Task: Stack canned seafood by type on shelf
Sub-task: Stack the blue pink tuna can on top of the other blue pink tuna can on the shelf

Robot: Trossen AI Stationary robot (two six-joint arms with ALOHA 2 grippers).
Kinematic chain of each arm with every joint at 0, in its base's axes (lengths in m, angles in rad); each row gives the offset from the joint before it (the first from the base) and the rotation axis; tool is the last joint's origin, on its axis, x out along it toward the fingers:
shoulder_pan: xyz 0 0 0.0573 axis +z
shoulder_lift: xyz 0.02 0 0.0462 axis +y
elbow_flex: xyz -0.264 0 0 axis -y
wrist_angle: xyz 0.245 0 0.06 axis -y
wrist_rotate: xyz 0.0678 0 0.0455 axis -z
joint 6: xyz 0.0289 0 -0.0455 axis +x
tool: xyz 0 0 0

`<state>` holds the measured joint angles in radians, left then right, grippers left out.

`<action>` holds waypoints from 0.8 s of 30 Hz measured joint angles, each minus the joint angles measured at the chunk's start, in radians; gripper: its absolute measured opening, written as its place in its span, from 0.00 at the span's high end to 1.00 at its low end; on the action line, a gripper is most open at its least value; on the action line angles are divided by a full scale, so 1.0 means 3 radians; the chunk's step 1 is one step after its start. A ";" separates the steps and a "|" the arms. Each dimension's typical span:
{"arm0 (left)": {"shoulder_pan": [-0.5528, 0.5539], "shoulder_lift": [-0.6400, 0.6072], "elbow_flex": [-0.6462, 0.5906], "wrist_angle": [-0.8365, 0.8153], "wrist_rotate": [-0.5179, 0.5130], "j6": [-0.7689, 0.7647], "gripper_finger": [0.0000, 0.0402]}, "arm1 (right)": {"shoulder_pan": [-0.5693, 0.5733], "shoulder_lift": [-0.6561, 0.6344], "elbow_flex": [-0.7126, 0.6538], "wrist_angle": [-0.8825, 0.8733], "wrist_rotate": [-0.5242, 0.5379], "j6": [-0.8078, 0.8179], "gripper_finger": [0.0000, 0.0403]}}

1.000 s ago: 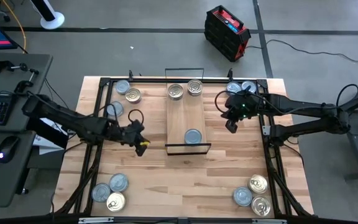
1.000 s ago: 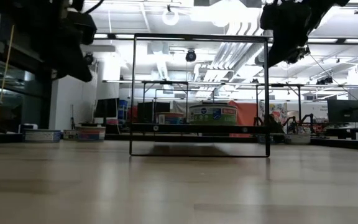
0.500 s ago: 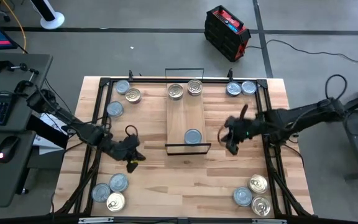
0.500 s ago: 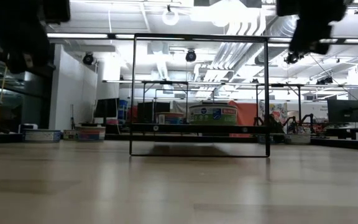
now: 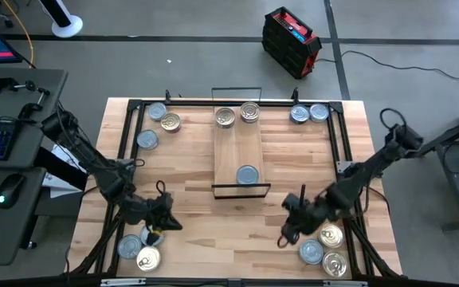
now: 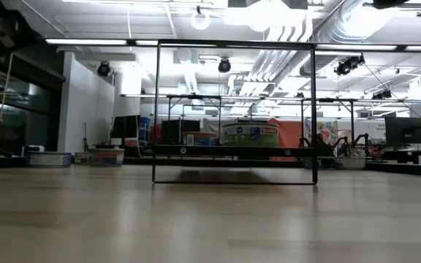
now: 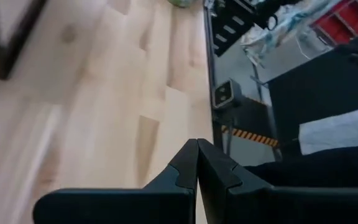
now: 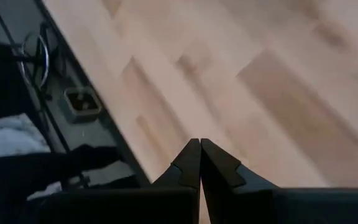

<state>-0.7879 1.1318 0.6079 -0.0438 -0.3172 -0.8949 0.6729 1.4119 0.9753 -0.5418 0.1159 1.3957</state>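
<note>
1. Shelf (image 5: 241, 151): long light-wood plank w/ thin black wire frames at both short ends, lying mid-counter, toward the far edge.
2. On the shelf: two shiny ring-pull tins (image 5: 237, 115) side by side at its far end; one blue-grey tin (image 5: 247, 175) alone at its near end. In the low view that tin (image 6: 251, 134) shows inside the near wire frame.
3. Left of the shelf's far end: three tins (image 5: 158, 123) on the counter, two blue-grey and one gold-lidded.
4. Right of the shelf's far end: two blue-grey tins (image 5: 307, 113), touching or nearly so.
5. Near-left of the shelf, at the counter corner: a cluster of tins (image 5: 139, 251), at least one gold; exact count unclear, partly behind the left arm.
6. Near-right of the shelf: three tins (image 5: 325, 249), two gold and one blue-grey.
7. Left hand (image 5: 156, 233): near-left of the shelf, just beside the near-left cluster; fingers pressed together, holding nothing, per left wrist view (image 7: 197, 163).
8. Right hand (image 5: 287, 235): near-right of the shelf, just left of the near-right tins; fingers also pressed together, empty (image 8: 200, 163).
9. Counter (image 5: 237, 227): pale wood planks, black frame rails along its sides.
</note>
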 joint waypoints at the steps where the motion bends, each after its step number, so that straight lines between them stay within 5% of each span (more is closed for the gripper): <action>1: -0.0031 0.0055 0.0000 0.0073 -0.0001 -0.0014 1.00 | 0.0048 0.0079 0.0081 -0.0006 -0.0010 0.0004 1.00; 12: -0.0128 0.0936 0.0375 0.0483 -0.0029 0.0019 1.00 | 0.0424 0.0688 0.0874 -0.0614 -0.0070 -0.0142 1.00; 24: 0.0109 0.1609 0.1222 0.0233 -0.0190 0.0291 1.00 | 0.0823 0.0770 0.0906 -0.1060 -0.0072 0.0281 1.00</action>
<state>-0.7551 1.6146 0.9745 0.0261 -0.3741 -0.8078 0.9198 1.6428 1.2472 -0.8598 0.0942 1.4799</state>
